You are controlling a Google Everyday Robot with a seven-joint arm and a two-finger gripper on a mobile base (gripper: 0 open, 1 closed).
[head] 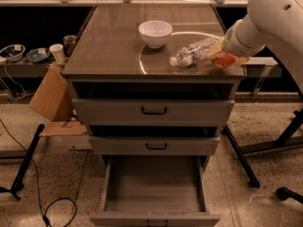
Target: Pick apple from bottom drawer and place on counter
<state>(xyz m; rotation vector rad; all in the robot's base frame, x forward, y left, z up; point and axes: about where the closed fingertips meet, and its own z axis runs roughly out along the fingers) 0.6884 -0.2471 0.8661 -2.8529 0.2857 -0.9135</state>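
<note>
The tool (221, 55) was at the right near corner of the worktop (109, 41), at the end of the white arm (267, 15) that reached in from the right. It was clenched on the apple (225, 61), with its pale parts lying against the fruit's left and upper sides. The apple was low over the worktop's right edge, and I could not tell whether it touched the surface. Just to its left lay a clear water bottle (191, 52) on its side, cap end pointing left and near, its far end close beside the tool. A white bowl (155, 33) stood upright further left and farther back, apart from the bottle, on the faint light arc marked in the glossy top.

Below, the bottom drawer (154, 188) was pulled out toward the near side, showing its plain grey floor. The middle drawer (154, 145) and the top drawer (154, 111) above it were each pulled out slightly, with a dark gap over each front.

Left of the cabinet, a piece of brown cardboard (49, 93) leaned on the floor, and a black cable (57, 211) looped on the speckled floor near it.
</note>
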